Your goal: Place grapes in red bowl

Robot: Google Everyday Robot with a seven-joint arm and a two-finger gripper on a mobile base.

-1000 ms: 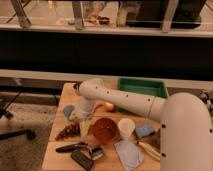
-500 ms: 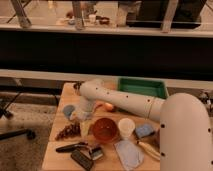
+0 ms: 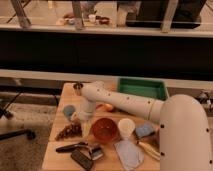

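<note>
A wooden table (image 3: 57, 150) stands in front of a long dark counter, seen from above and behind a robot. The robot's large white arm (image 3: 130, 102) enters from the lower right and stretches left across the table. Its gripper (image 3: 80, 116) hangs at the end of the arm, pointing down over the left half of the table, just above and to the right of the grapes; whether it is wide or narrow cannot be told.

A green tray (image 3: 142, 88) sits at the far right of the table. The red bowl (image 3: 104, 129) sits near the table's middle, just right of the gripper. The grapes (image 3: 69, 131), a dark bumpy triangular bunch, lie on the table's left side, just left of the red bowl and outside it.

A white cup (image 3: 126, 127) stands just right of the red bowl. A blue cup (image 3: 69, 111) sits on the far side of the grapes. A grey cloth (image 3: 128, 153) lies at the near edge, with a dark flat object (image 3: 82, 159) to its left.
</note>
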